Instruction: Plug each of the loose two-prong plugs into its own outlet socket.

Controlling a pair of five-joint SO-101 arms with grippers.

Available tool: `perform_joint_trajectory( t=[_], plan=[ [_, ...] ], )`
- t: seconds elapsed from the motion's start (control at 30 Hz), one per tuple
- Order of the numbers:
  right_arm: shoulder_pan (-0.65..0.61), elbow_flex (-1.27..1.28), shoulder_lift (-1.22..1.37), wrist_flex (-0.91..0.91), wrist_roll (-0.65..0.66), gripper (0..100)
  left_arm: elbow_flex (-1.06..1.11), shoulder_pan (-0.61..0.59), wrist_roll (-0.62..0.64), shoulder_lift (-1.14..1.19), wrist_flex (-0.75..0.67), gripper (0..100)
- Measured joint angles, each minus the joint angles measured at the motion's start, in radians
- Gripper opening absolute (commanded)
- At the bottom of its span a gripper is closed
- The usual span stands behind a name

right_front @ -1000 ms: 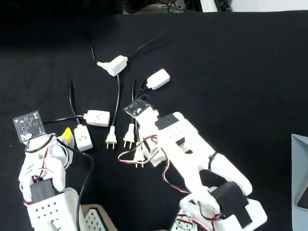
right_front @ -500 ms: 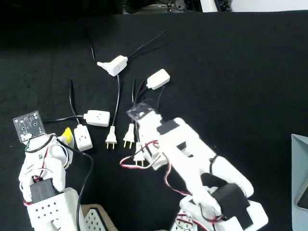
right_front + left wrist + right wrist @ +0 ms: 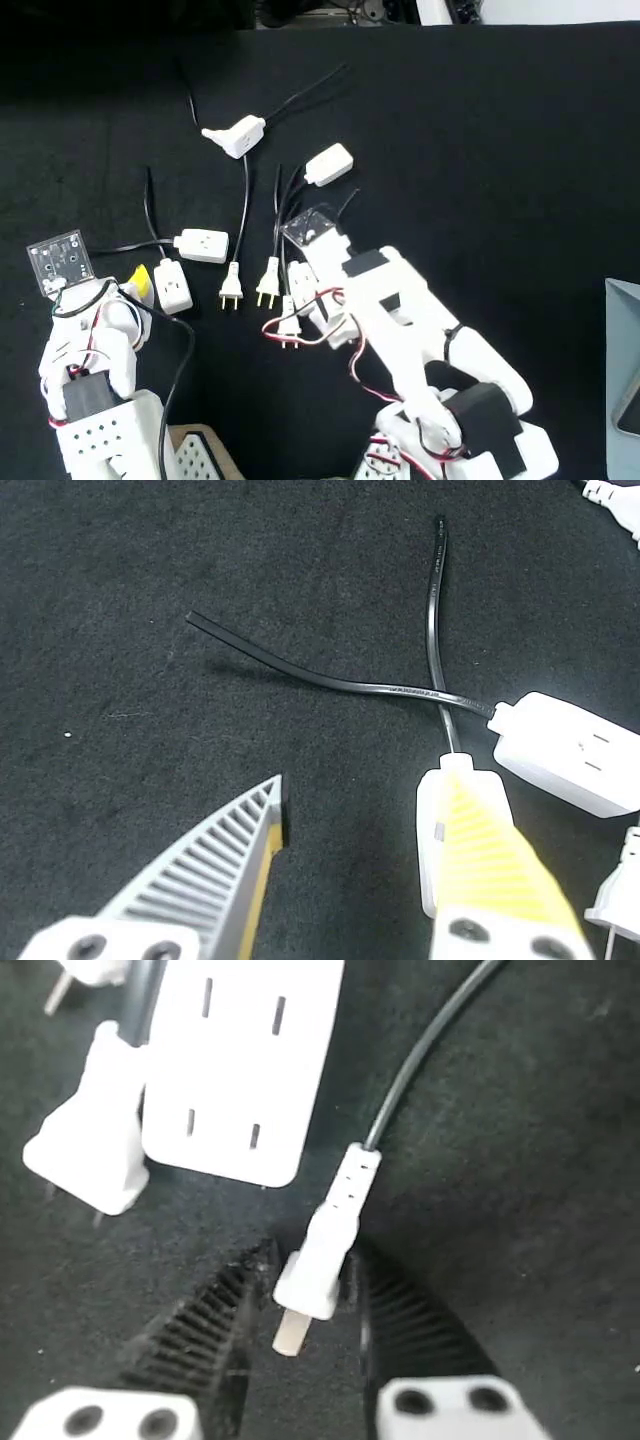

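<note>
With the right claw (image 3: pixel 305 1305), is closing around a white two-prong plug's body, prongs pointing back at the wrist, cord (image 3: pixel 430 1050) running off over the black table (image 3: pixel 540 1160). Has a white outlet block (image 3: pixel 240 1060) just beside that plug, slots facing up, and a second loose plug (image 3: pixel 85 1150) just beside the block's other side. Holds the left claw (image 3: pixel 360 780) spread open above the table, near two crossed black cords (image 3: pixel 330 680) and another outlet block (image 3: pixel 570 750). From above, shows a loose plug (image 3: pixel 231 290) lying unplugged between the two arms and an angled socket (image 3: pixel 240 135) well apart, farther up the table.
</note>
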Motion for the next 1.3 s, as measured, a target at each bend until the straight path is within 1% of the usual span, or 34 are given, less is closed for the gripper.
perform_joint_trajectory(
  t=[0.07,0.13,0.27,0.37,0.47,0.53,0.57,0.7,0.97,1.23,1.3],
  plan=[
    [0.02,-0.002,0.0,0.0,0.002,7.1,0.0,0.0,0.0,0.0,0.0,25],
    [0.049,-0.002,0.0,0.002,0.002,1.3,0.0,0.0,0.0,0.0,0.0,25],
    [0.114,-0.002,0.0,0.005,0.071,1.1,0.0,0.0,0.0,0.0,0.0,25],
    [0.173,-0.002,0.0,0.032,0.133,1.8,0.0,0.0,0.0,0.0,0.0,25],
    [0.206,-0.002,0.0,0.048,0.161,9.0,0.0,0.0,0.0,0.0,0.0,25],
    [0.21,-0.002,0.0,0.054,0.166,14.1,0.0,0.0,0.0,0.0,0.0,25],
    [0.21,-0.002,0.0,0.055,0.166,15.0,0.0,0.0,0.0,0.0,0.0,25],
    [0.209,-0.002,0.0,0.058,0.166,14.5,0.0,0.0,0.0,0.0,0.0,25],
    [0.212,-0.081,0.0,0.058,0.15,14.5,0.0,0.0,0.0,0.0,0.0,25],
    [0.213,-0.083,0.0,0.058,0.144,14.4,0.0,0.0,0.0,0.0,0.0,25],
    [0.213,-0.08,0.0,0.058,0.144,11.9,0.0,0.0,0.0,0.0,0.0,25]
  ],
)
